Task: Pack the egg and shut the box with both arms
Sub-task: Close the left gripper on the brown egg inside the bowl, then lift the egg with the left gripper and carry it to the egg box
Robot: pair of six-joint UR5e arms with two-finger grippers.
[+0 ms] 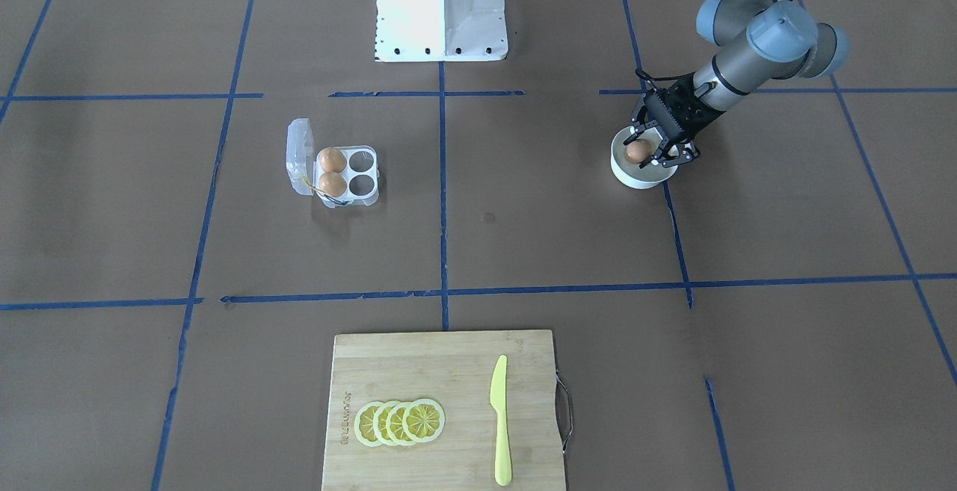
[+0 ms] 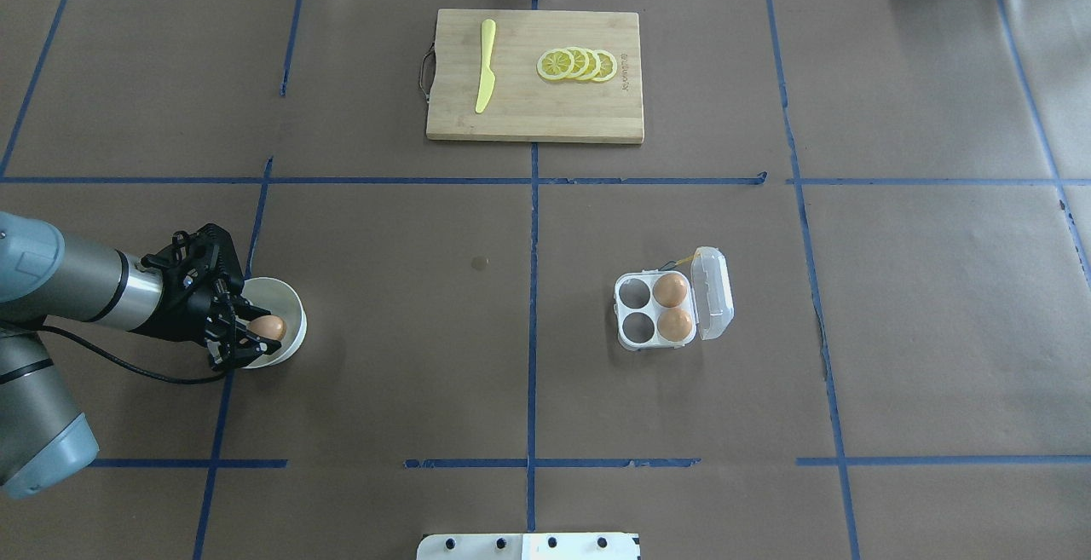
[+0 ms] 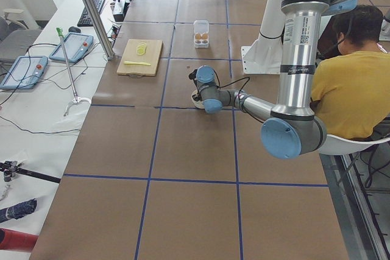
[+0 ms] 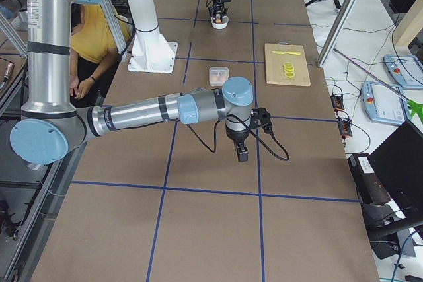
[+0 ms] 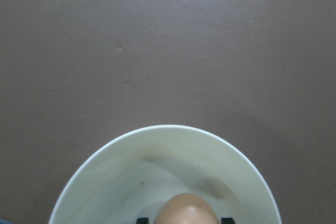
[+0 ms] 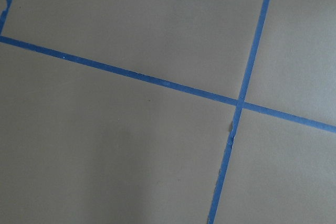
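My left gripper reaches into the white bowl and its fingers are closed around a tan-brown egg, held at about rim height. The overhead view shows the same gripper, egg and bowl. In the left wrist view the egg sits between the fingertips over the bowl. The clear box lies open, lid tipped back, with two eggs in the cells beside the lid and two cells empty. My right gripper shows only in the exterior right view, hanging above the table; I cannot tell its state.
A wooden cutting board with a yellow knife and lemon slices lies at the far side from the robot. The white pedestal stands at the robot's edge. A person in yellow sits beside the table.
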